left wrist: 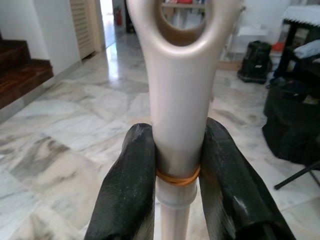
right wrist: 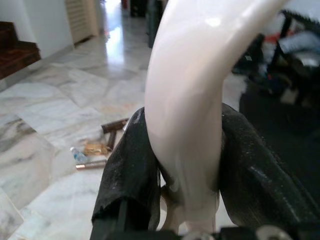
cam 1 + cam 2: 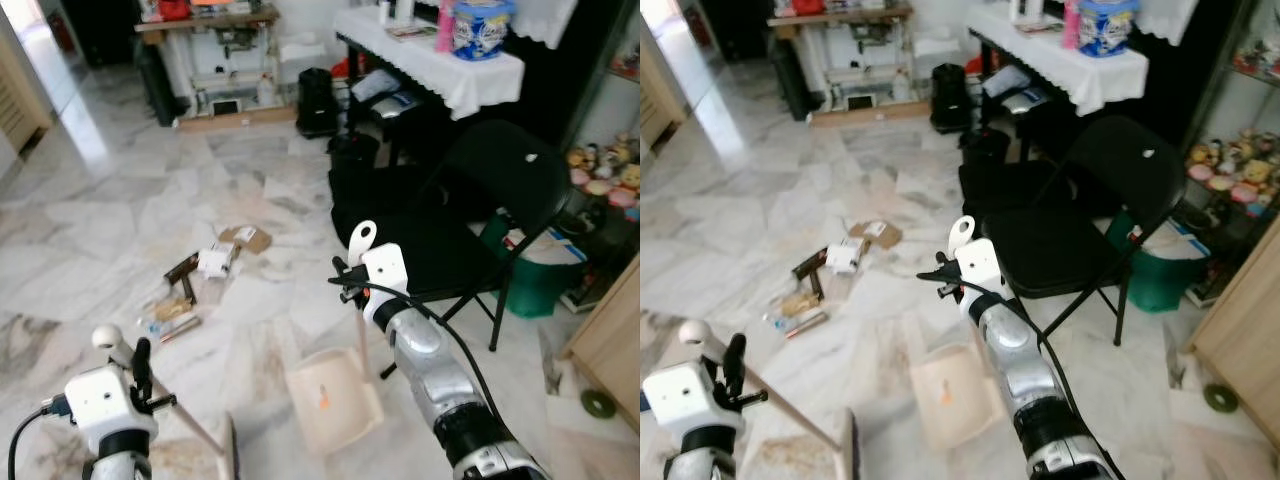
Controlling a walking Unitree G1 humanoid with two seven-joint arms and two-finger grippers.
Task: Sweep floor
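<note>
My left gripper (image 3: 141, 368) is shut on the beige broom handle (image 3: 110, 340) at the lower left. The stick slants down to the broom head (image 3: 228, 452) on the floor. In the left wrist view both black fingers (image 1: 131, 180) clamp the handle (image 1: 177, 100). My right gripper (image 3: 352, 288) is shut on the upright white dustpan handle (image 3: 362, 240). The cream dustpan (image 3: 333, 400) rests on the marble floor below it. The right wrist view has the fingers (image 2: 130, 170) pressed on that handle (image 2: 187, 100). A litter pile (image 3: 205, 275) of cardboard scraps, wrappers and a small bottle lies ahead to the left.
A black folding chair (image 3: 470, 230) stands close on the right, a green bin (image 3: 540, 280) behind it. A white-clothed table (image 3: 440, 60) and black bags (image 3: 318, 100) are at the back right. A wooden cabinet (image 3: 612, 340) is at the far right. Open marble floor (image 3: 90, 220) lies to the left.
</note>
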